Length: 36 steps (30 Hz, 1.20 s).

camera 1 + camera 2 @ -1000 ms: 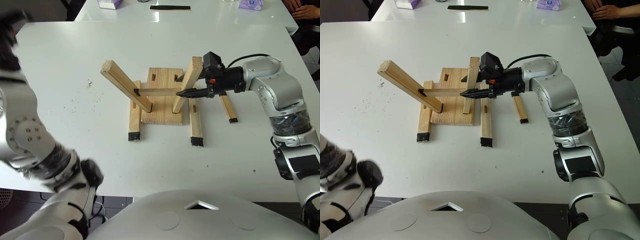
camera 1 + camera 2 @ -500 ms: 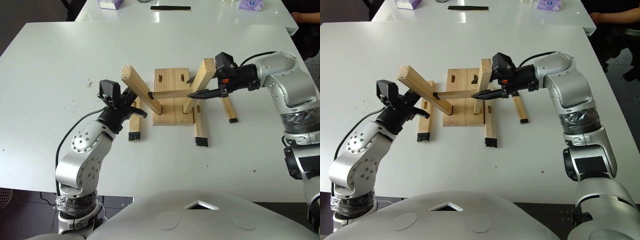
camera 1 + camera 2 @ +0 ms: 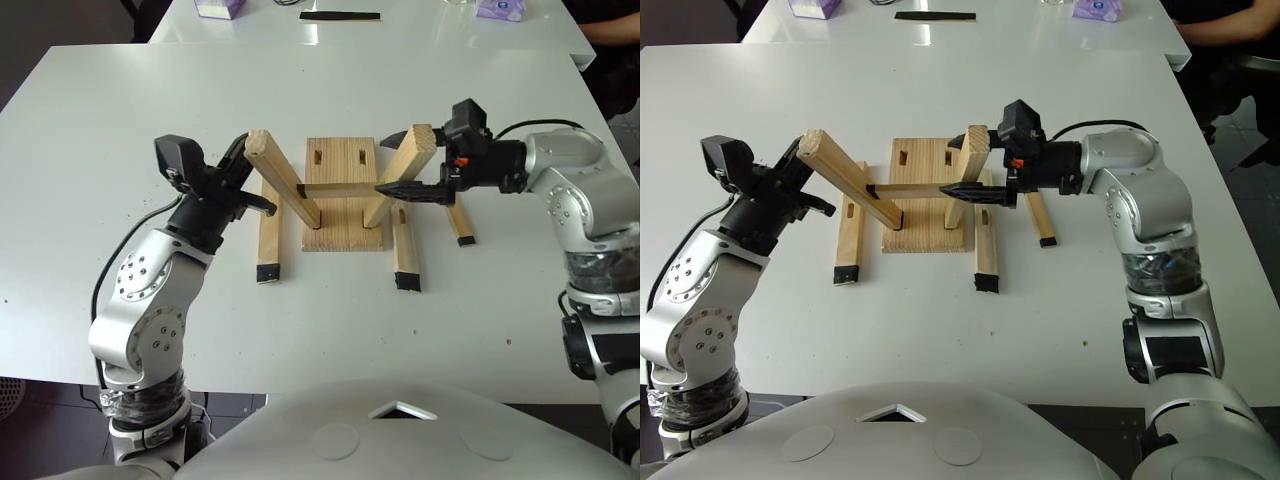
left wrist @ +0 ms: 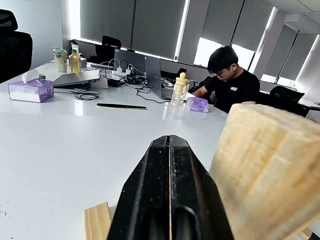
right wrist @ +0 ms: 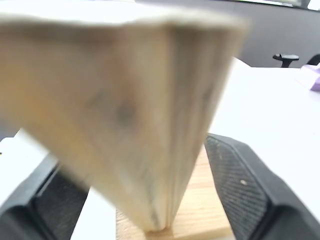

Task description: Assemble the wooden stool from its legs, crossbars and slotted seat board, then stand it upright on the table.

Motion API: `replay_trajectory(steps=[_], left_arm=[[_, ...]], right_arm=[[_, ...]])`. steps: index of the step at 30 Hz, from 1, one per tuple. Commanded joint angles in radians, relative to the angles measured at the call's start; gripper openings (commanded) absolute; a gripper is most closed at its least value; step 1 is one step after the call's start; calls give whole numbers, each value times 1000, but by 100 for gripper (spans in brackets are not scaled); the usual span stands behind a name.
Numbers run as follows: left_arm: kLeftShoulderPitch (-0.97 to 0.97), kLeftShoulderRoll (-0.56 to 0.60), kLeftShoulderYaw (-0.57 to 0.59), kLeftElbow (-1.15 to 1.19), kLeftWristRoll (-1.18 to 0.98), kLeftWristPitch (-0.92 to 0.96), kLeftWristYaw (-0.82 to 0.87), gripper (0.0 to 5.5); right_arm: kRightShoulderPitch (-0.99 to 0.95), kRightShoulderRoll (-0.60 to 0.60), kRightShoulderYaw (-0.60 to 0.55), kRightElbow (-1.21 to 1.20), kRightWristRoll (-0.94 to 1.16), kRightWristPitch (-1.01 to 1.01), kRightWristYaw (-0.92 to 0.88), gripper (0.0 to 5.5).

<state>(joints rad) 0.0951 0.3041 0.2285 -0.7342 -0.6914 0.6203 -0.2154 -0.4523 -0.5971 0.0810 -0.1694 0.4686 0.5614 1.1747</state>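
right hand [image 3: 392, 165] open around right leg [image 3: 416, 146] | left hand [image 4: 170, 150] pinching closed on nothing, sitting beside left leg [image 3: 283, 182] top | both legs, crossbar [image 3: 338, 187] leaning on board [image 3: 340, 152], mid-surface [image 3: 120, 100]

The left arm is coming in from the robot's near left, where a second ago it was showing only as a blur at the picture's edge. The left gripper [image 4: 170, 145], fingers pressed together, is now just beside the upper end of the left leg [image 3: 283, 180]. The left leg is getting steeper and is leaning less far out from the seat board [image 3: 345, 215]. The right gripper [image 5: 142, 200] is drawing its wrist back a little toward the robot's right, so that its far finger is now showing behind the right leg [image 3: 408, 160].
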Motion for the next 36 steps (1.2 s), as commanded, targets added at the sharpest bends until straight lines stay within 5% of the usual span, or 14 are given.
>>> replay_trajectory(steps=[1, 9, 18, 24, 32, 36], left_arm=[[34, 32, 17, -11, 15, 11, 11, 0], [123, 22, 142, -22, 60, 31, 151, 0], [174, -80, -33, -98, 172, -18, 237, 0], [200, -135, -175, -162, 346, -79, 315, 0], [184, -126, -52, -179, 470, -68, 373, 0], [165, -116, -71, -193, 481, -46, 347, 0]], right_arm=[[41, -31, -75, -71, 58, 49, -45, 370], [221, -86, -437, -231, 360, 260, -211, 352], [369, 81, -166, -330, -106, 101, -705, 217], [428, 287, 2, -589, -209, 209, -1004, 128], [462, 363, -17, -698, -413, 305, -1258, 4], [469, 356, -7, -734, -476, 312, -1282, 1]])
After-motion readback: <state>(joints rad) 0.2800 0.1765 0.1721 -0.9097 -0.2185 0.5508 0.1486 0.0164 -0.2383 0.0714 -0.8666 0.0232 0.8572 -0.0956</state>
